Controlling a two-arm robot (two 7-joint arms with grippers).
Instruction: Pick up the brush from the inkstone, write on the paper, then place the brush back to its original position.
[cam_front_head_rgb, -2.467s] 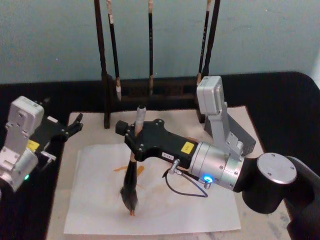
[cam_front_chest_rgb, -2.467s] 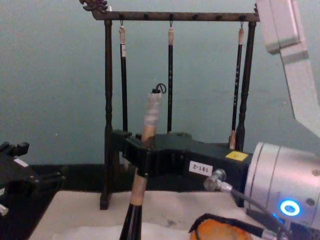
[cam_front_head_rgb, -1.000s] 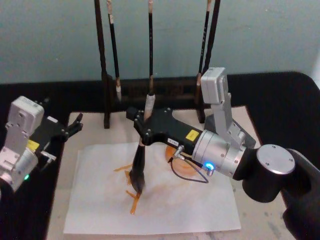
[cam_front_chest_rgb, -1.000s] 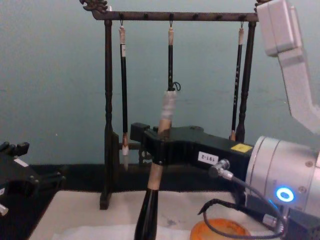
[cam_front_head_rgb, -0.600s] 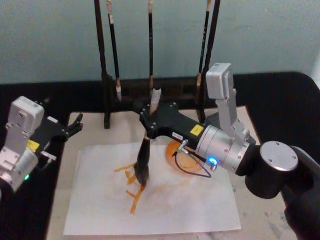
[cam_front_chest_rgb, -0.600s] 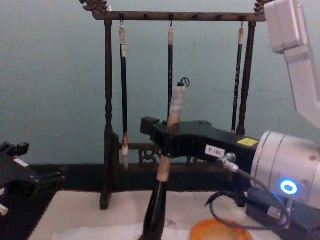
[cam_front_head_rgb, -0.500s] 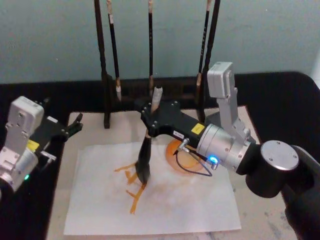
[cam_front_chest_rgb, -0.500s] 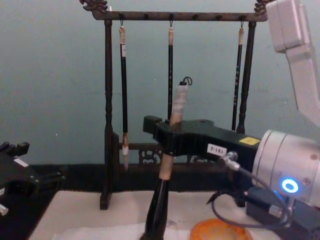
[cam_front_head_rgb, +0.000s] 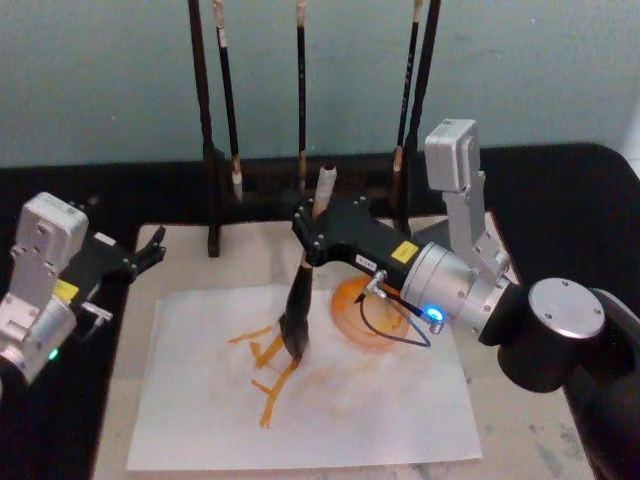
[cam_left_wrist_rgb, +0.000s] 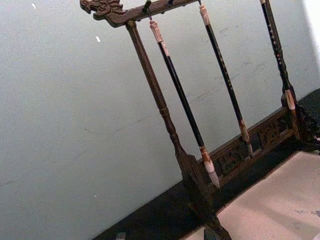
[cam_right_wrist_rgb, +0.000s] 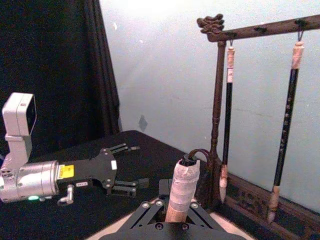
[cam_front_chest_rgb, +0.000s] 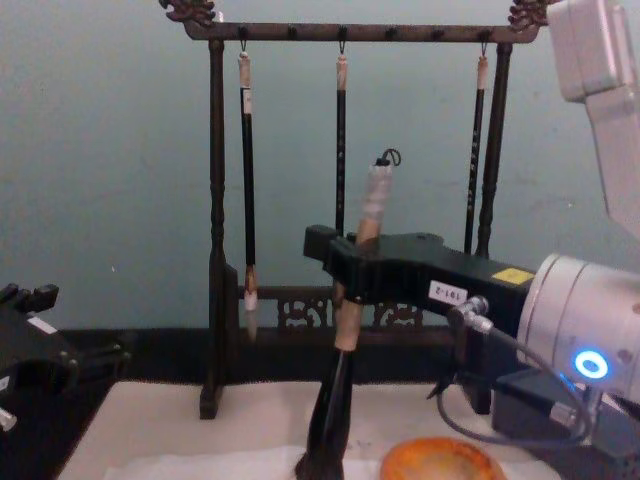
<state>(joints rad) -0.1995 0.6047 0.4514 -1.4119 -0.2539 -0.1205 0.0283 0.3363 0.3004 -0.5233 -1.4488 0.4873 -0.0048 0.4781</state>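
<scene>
My right gripper (cam_front_head_rgb: 312, 238) is shut on the brush (cam_front_head_rgb: 300, 300), clamped on its tan handle below the white wrap. The brush stands nearly upright, leaning slightly, with its dark tuft touching the paper (cam_front_head_rgb: 200, 420) among orange strokes (cam_front_head_rgb: 266, 370). From the chest, the brush (cam_front_chest_rgb: 345, 385) rises through the right gripper (cam_front_chest_rgb: 346, 268). The right wrist view has the wrapped brush top (cam_right_wrist_rgb: 182, 192) close up. The round, orange-stained inkstone (cam_front_head_rgb: 350, 298) sits just right of the tuft, also low in the chest view (cam_front_chest_rgb: 440, 460). My left gripper (cam_front_head_rgb: 150, 248) is parked open at the mat's left edge.
A dark wooden rack (cam_front_head_rgb: 300, 182) with three thin hanging brushes stands behind the paper, close to the right gripper (cam_left_wrist_rgb: 190, 165). The paper lies on a cream mat (cam_front_head_rgb: 180, 262) over a black tabletop (cam_front_head_rgb: 570, 200). My left gripper (cam_right_wrist_rgb: 125, 167) shows far off in the right wrist view.
The right gripper has carried the brush rightward and away from me across the paper, lengthening the orange strokes. The brush now leans slightly more. The left arm has stayed still.
</scene>
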